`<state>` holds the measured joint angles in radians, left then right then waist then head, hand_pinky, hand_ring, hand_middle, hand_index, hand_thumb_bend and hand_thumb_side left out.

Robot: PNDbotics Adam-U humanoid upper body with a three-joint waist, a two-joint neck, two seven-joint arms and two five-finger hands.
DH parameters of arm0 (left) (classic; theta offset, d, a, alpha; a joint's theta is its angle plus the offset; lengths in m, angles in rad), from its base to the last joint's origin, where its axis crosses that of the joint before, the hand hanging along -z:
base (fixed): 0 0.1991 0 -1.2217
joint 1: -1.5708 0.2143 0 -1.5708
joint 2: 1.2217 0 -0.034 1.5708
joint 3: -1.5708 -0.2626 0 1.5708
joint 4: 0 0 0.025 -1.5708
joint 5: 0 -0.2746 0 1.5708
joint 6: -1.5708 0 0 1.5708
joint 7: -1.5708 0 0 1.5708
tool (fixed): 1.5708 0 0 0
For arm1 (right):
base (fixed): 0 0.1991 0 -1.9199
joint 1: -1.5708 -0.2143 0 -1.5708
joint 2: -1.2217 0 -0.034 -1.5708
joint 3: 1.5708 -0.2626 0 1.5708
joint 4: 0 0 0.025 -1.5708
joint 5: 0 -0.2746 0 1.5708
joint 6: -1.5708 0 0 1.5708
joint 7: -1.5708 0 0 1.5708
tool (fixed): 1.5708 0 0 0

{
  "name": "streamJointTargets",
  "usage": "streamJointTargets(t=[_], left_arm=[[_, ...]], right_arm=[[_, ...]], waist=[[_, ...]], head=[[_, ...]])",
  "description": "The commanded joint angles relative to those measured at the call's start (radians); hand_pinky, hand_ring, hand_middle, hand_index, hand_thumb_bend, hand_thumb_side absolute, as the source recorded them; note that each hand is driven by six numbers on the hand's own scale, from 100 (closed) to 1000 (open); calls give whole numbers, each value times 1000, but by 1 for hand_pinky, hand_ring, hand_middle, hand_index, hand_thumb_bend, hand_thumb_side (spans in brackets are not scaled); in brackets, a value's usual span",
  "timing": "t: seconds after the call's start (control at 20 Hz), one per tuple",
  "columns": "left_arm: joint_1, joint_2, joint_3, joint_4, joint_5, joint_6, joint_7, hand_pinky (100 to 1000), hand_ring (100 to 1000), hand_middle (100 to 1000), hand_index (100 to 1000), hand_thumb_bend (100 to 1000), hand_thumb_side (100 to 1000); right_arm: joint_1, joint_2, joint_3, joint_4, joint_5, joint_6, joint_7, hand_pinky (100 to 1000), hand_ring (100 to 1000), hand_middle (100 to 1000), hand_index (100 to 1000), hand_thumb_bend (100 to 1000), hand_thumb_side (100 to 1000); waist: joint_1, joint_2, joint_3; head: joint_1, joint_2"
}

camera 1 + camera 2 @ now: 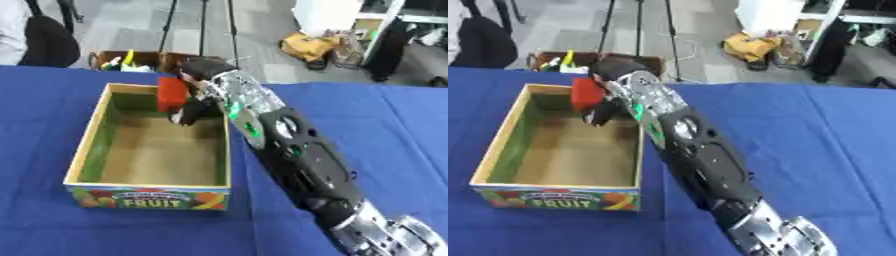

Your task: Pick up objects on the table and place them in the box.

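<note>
An open cardboard box (85,150) with green inner walls and a "FRUIT" label on its front stands on the blue table (367,120). My right arm reaches from the lower right across the box's right wall. My right hand (194,107) hangs over the far end of the box, its fingers curled round a red block (171,93). The block is held above the box's far wall, clear of the floor of the box. The left hand shows in neither view.
Beyond the table's far edge stand a crate of small items (131,60), tripod legs (201,30) and bags on the floor (319,45). A dark chair back (48,42) is at the far left.
</note>
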<state>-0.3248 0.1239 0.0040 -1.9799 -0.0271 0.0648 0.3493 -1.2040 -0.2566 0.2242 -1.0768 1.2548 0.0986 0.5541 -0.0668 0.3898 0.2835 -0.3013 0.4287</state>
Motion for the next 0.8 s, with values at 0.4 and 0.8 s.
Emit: streamJointTargets(t=[0.4, 0.8], left_arm=[[-12, 10, -1, -20, 4, -1, -4, 369, 661, 566, 528, 100, 888], [-17, 9, 0, -20, 5, -1, -5, 369, 661, 566, 528, 100, 887]], right_arm=[[1, 38, -9, 55, 90, -48, 31, 452, 673, 429, 318, 100, 394], [8, 57, 9, 70, 94, -89, 68, 460, 689, 455, 353, 100, 392]], waist=[[3, -19, 5], [-3, -16, 10]], head=[[-8, -24], [-14, -22]])
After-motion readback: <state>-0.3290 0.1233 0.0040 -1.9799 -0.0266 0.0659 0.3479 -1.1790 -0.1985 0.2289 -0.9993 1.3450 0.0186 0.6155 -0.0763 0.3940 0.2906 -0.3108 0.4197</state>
